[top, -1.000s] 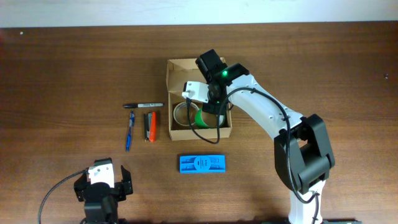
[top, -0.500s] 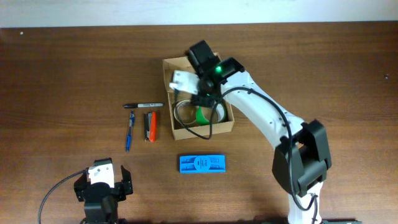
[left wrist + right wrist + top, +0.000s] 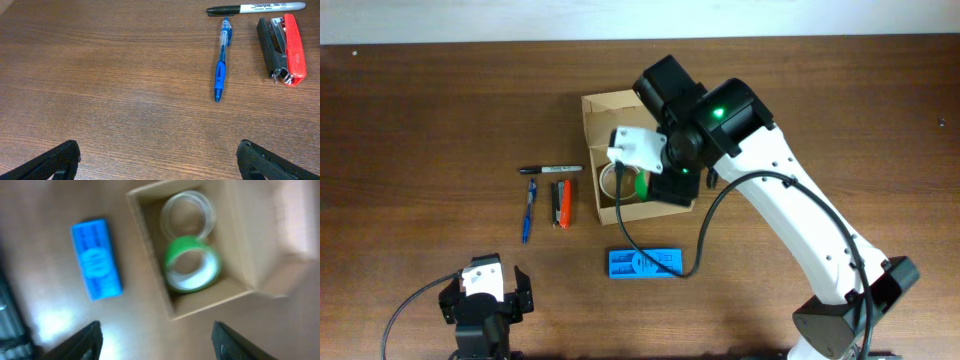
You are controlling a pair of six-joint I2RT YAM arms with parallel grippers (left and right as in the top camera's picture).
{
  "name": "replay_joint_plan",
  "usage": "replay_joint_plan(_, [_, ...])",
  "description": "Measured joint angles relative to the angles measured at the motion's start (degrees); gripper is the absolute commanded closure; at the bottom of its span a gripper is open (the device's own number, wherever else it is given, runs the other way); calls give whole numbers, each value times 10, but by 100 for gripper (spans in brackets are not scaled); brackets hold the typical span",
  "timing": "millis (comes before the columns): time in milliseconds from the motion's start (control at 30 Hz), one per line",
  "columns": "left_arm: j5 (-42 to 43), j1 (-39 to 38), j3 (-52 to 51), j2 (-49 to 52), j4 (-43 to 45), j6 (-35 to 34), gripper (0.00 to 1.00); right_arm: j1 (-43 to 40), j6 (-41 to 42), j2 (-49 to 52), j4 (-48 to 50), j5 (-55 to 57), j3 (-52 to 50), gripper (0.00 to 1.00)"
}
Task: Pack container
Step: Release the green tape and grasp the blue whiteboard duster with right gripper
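Your left gripper sits at the lower left with its fingers spread wide and bare wood ahead of it. A blue ballpoint pen, a black marker and a red-and-black stapler lie close together. Just to their right, at mid-table, the small tan cardboard box stands open and holds a clear tape roll and a green tape roll. A flat blue packet lies near its front wall, apart from it. The right gripper hangs above the box, wide and empty.

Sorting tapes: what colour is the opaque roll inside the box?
The roll is green; right wrist view.
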Motion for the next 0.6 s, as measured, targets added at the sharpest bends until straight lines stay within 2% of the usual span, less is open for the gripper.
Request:
replay_joint_plan(167, [0, 0, 0, 0, 0, 0, 0, 0, 9, 0, -49, -54, -33, 25])
replay_joint_plan(333, [0, 0, 0, 0, 0, 0, 0, 2, 15, 0, -58, -81, -96, 25])
replay_joint_plan(433, [0, 0, 0, 0, 0, 0, 0, 13, 18, 0, -49, -89, -137, 25])
replay_joint_plan(600, [0, 0, 0, 0, 0, 0, 0, 78, 30, 1, 11, -88, -224, 23])
